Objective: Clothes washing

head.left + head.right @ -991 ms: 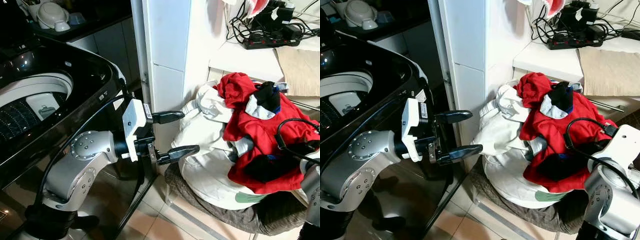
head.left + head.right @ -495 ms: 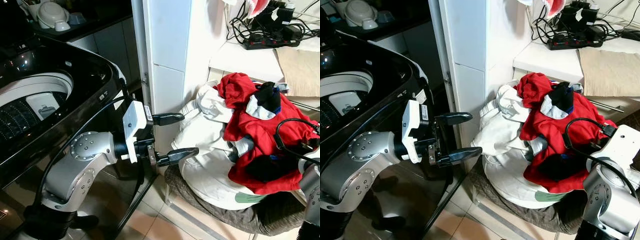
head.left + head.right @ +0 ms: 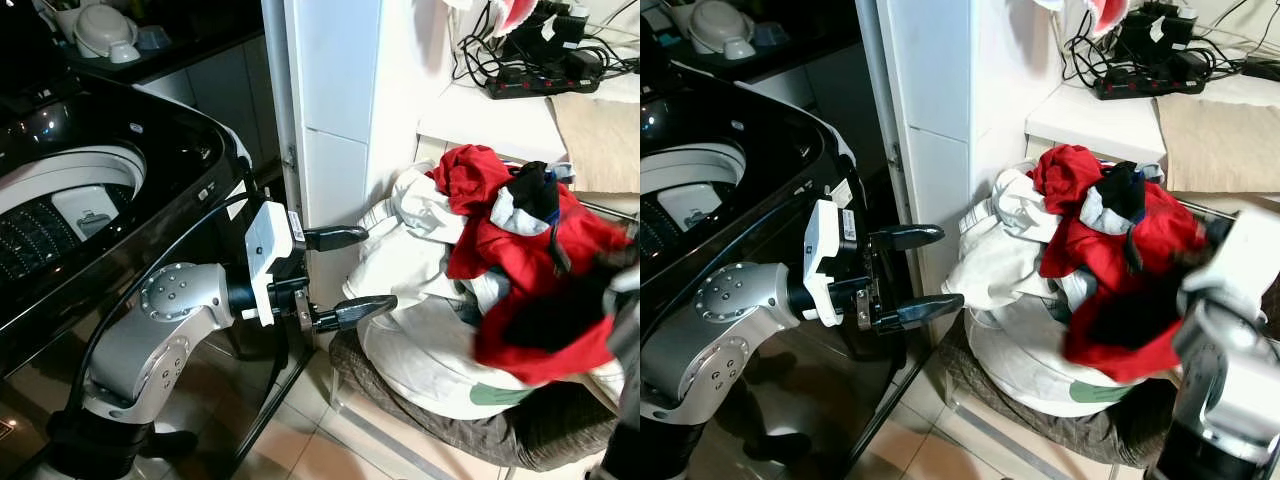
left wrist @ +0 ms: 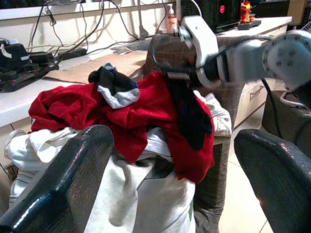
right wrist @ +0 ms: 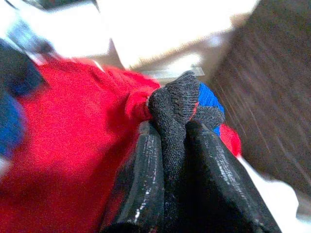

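White tiles [image 3: 340,100] cover the wall post in the middle of this small laundry room, and pale tiles cover the floor [image 3: 310,440]. On the robot's left stands a shiny black washer [image 3: 120,200] with its lid up, and the round white drum rim [image 3: 70,175] shows inside. On the robot's right, a brown chair [image 3: 480,430] is heaped high with clothes.

At the bottom of the heap is a big white cloth [image 3: 420,300]. On top lies a red shirt [image 3: 505,250], and a small black and grey piece [image 3: 530,195] sits at the very top. Behind the heap is a white shelf [image 3: 490,120] with a black power strip [image 3: 540,80] and a tangle of cables.

The left gripper [image 3: 345,275] hangs in the air between the washer and the chair, near the white cloth but not touching it. Its two black fingers [image 4: 63,189] are spread wide apart with nothing between them. A small white label with tiny dark print is stuck on the black part beside its white housing, too small to read.

The right gripper [image 5: 170,141] is at the far side of the heap, and the arm looks blurred. Its fingers are pressed together on a dark knit piece [image 5: 177,104] with a bit of blue, right against the red shirt.
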`<state>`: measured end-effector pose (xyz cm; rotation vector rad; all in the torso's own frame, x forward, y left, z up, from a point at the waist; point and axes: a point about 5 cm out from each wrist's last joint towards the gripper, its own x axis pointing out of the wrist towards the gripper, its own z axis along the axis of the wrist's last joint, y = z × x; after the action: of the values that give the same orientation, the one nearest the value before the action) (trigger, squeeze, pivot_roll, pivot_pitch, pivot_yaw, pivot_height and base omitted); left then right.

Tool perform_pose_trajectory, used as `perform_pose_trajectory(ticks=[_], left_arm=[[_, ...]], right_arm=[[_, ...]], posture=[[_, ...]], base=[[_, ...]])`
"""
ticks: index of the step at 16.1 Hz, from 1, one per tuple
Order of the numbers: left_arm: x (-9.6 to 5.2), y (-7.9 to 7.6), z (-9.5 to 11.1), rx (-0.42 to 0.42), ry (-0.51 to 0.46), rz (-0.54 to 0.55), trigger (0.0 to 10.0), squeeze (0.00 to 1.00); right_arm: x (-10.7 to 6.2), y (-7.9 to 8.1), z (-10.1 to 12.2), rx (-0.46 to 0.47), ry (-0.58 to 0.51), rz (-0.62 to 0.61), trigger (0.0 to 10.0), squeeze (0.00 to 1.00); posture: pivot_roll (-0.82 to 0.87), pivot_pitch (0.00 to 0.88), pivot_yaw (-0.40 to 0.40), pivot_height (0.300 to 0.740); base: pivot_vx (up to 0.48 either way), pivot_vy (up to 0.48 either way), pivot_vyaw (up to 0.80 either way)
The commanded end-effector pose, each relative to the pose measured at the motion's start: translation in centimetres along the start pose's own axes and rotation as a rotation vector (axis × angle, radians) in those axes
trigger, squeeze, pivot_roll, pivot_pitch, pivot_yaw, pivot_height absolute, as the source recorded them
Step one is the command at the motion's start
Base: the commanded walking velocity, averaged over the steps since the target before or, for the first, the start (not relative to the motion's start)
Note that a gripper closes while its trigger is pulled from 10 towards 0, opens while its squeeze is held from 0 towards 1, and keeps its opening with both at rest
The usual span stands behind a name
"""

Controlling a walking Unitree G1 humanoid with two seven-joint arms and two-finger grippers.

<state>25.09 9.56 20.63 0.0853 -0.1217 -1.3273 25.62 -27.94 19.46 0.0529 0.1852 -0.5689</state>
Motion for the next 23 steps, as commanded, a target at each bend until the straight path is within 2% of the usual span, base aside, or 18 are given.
perform_pose_trajectory(ticks=[1,2,6,8,10,11,12,13,15,16,20,21,22,23], left_arm=[[-0.1,0.0,0.4,0.021,0.000,0.001,10.0,0.00],[-0.1,0.0,0.4,0.021,-0.002,0.001,10.0,0.00],[-0.1,0.3,0.8,0.025,-0.029,0.027,10.0,0.00],[-0.1,0.6,0.9,0.045,-0.037,0.057,10.0,0.00],[0.0,0.8,0.9,0.054,-0.035,0.069,10.0,0.00],[0.0,0.7,0.9,0.054,-0.034,0.069,10.0,0.00],[-0.1,0.7,0.9,0.056,-0.036,0.073,10.0,0.00],[0.0,0.7,0.9,0.058,-0.037,0.075,10.0,0.00],[0.0,0.7,0.9,0.059,-0.037,0.076,10.0,0.00],[0.0,0.7,0.9,0.060,-0.038,0.077,10.0,0.00],[0.0,0.7,0.7,0.061,-0.031,0.071,10.0,0.00],[0.0,0.6,0.7,0.062,-0.029,0.069,10.0,0.00],[0.0,0.6,0.7,0.063,-0.029,0.069,10.0,0.00],[-0.1,0.6,0.7,0.064,-0.028,0.068,10.0,0.00]], right_arm=[[-0.3,0.4,1.3,-0.006,-0.057,0.028,0.0,0.00],[-0.3,0.5,1.6,0.001,-0.071,0.034,0.0,0.00],[-1.0,1.7,5.8,0.081,-0.287,0.121,0.0,0.00],[-1.3,2.2,7.1,0.064,-0.361,0.169,0.0,0.00],[-1.1,2.3,7.1,0.017,-0.351,0.187,0.0,0.00],[-1.0,2.3,6.8,0.006,-0.334,0.182,3.9,0.00],[-0.5,1.9,5.4,-0.020,-0.261,0.140,10.0,0.00],[-0.2,2.0,4.0,-0.051,-0.191,0.143,10.0,0.00],[-0.1,2.1,3.3,-0.054,-0.167,0.152,10.0,0.00],[-0.1,2.1,3.0,-0.053,-0.156,0.147,10.0,1.00],[0.3,1.8,1.9,-0.022,-0.116,0.136,10.0,1.00],[0.4,1.8,1.6,-0.019,-0.107,0.137,10.0,0.21],[0.4,1.9,1.5,-0.016,-0.107,0.140,4.4,0.00],[0.3,1.9,1.5,-0.012,-0.109,0.142,3.8,0.00]], posture=[[-0.10,0.000,0.030,0.740],[-0.10,0.000,0.030,0.740],[-0.11,0.000,0.026,0.740],[-0.11,0.000,0.023,0.740],[-0.10,0.000,0.021,0.740],[-0.10,0.000,0.021,0.740],[-0.10,0.000,0.021,0.740],[-0.10,0.000,0.020,0.740],[-0.10,0.000,0.020,0.740],[-0.10,0.000,0.020,0.740],[-0.10,0.000,0.023,0.740],[-0.10,0.000,0.023,0.740],[-0.10,0.000,0.023,0.740],[-0.10,0.000,0.024,0.740]], base=[[0.000,0.000,0.00],[0.000,0.000,0.00],[0.000,0.000,0.00],[0.000,0.000,0.00],[0.000,0.000,0.00],[0.000,0.000,0.00],[0.000,0.000,0.00],[0.000,0.000,0.00],[0.000,0.000,0.00],[0.000,0.000,0.00],[0.000,0.000,0.00],[0.000,0.000,0.00],[0.000,0.000,0.00],[0.000,0.000,0.00]])
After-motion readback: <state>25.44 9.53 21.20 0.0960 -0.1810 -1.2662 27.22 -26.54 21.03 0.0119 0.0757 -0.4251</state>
